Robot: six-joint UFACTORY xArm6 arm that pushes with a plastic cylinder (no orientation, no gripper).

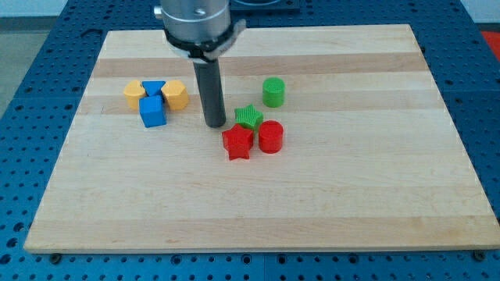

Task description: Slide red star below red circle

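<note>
Red star (237,144) just below-right of my tip (215,124), apart; chunky, matte, just apart from red circle (270,136); no jaws, nothing held.

Silver-grey metal cylindrical arm head (197,17), darker flared collar beneath it, straight dark matte rod (212,90), my tip (216,125) blunt, round-ended, black.

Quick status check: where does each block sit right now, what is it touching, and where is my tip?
red star: just off the red circle's left side, not below it.
red circle: upright, right of the star.
green star: just above both red blocks.
green cylinder: upright, alone.
yellow blocks, blue triangle, blue cube: clustered at left.
my tip: upper left of the red star.
</note>
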